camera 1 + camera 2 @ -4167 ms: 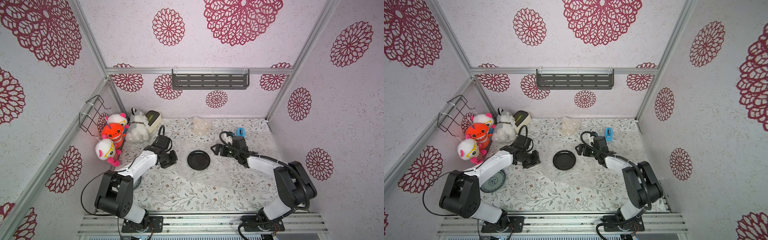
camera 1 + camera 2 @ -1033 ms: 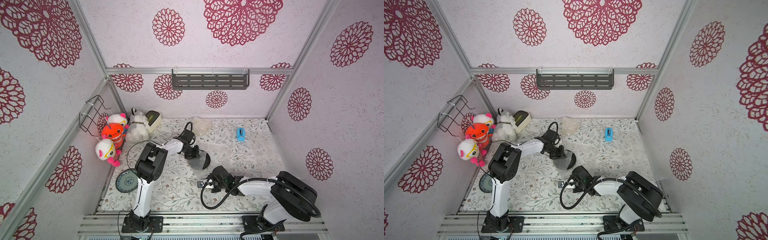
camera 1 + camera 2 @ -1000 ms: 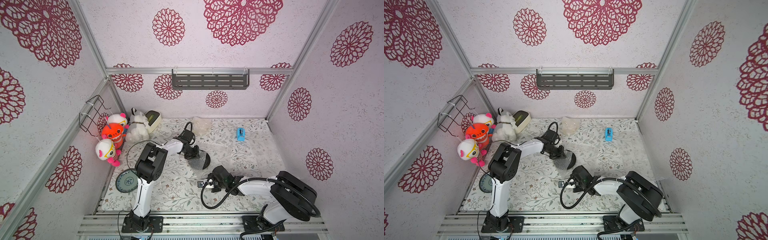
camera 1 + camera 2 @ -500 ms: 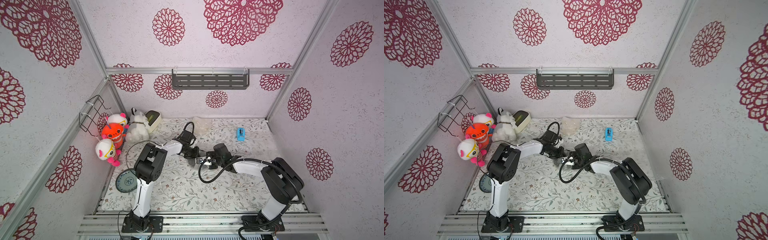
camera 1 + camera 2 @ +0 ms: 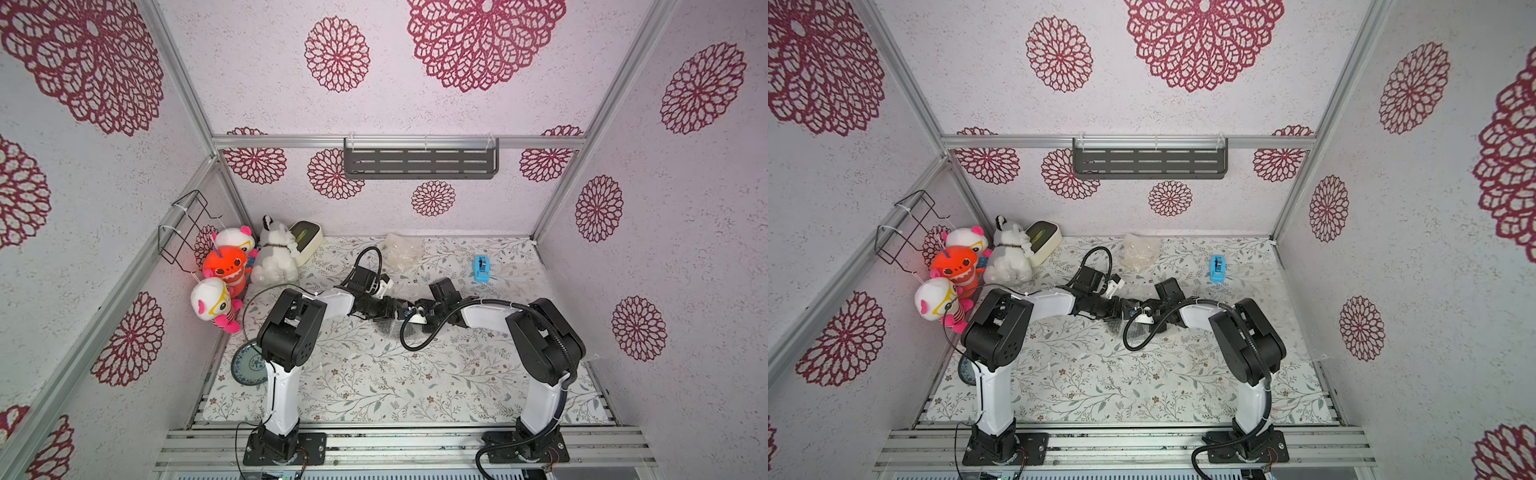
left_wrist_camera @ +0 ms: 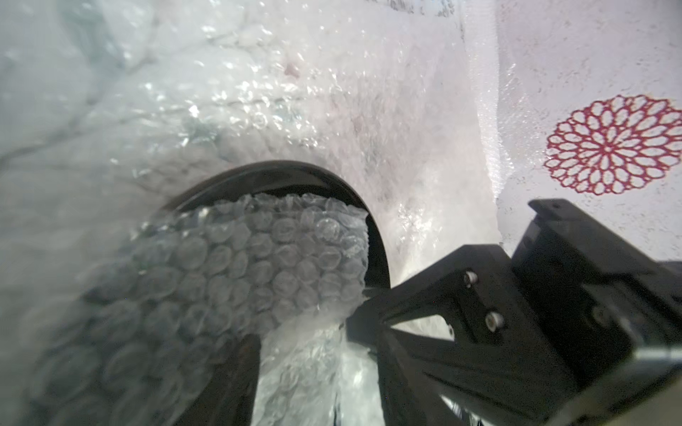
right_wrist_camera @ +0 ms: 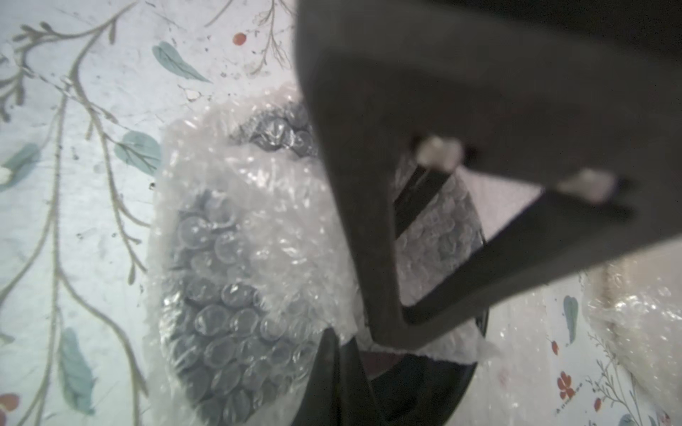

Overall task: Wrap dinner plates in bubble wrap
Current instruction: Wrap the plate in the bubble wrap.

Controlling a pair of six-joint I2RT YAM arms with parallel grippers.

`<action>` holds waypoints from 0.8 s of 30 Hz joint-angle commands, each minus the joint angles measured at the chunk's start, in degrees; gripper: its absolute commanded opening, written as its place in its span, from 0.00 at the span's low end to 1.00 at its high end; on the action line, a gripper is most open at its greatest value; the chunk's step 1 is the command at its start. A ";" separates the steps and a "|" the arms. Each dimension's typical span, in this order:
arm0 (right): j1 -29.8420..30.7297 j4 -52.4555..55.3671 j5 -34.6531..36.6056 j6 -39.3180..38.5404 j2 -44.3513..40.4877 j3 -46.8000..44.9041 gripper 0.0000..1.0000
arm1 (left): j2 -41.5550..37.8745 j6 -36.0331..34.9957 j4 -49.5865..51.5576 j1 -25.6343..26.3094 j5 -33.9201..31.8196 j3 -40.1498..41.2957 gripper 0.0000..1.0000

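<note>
The flowered table (image 5: pixel 374 386) lies under me, with a teal plate (image 5: pixel 248 365) near its front, by my left arm's base. At mid-table the black plate (image 6: pixel 295 177) is partly covered by bubble wrap (image 6: pixel 258 258). My right fingers (image 7: pixel 328 376) are clenched, seemingly pinching its edge. My left fingers (image 7: pixel 369 166) are parted. A blue tape dispenser (image 5: pixel 481 269) stands farther back.
</note>
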State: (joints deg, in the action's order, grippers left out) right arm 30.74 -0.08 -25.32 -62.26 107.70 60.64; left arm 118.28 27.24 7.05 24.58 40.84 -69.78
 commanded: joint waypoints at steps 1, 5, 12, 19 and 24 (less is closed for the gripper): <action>-0.86 2.16 -1.91 1.22 0.58 1.70 0.00 | -1.27 -1.23 -4.25 -1.40 5.97 1.82 0.55; -0.85 3.13 -2.22 1.77 1.10 2.79 0.00 | -1.35 -5.64 -1.78 -1.17 7.57 1.64 0.57; -0.85 4.35 -2.88 2.41 2.03 4.20 0.00 | -1.70 -7.38 -3.77 -1.03 12.89 2.15 0.63; -0.86 5.22 -3.33 3.34 2.38 5.18 0.00 | -1.72 -13.25 0.78 0.22 8.15 1.88 0.62; -0.89 4.21 -4.12 4.84 2.04 5.14 0.00 | -0.67 -15.03 4.40 0.04 0.28 1.20 0.45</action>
State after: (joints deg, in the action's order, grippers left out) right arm 30.26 3.90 -27.29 -59.44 110.08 64.40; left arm 118.04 15.42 8.43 24.67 45.71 -67.94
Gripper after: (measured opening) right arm 0.051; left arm 0.470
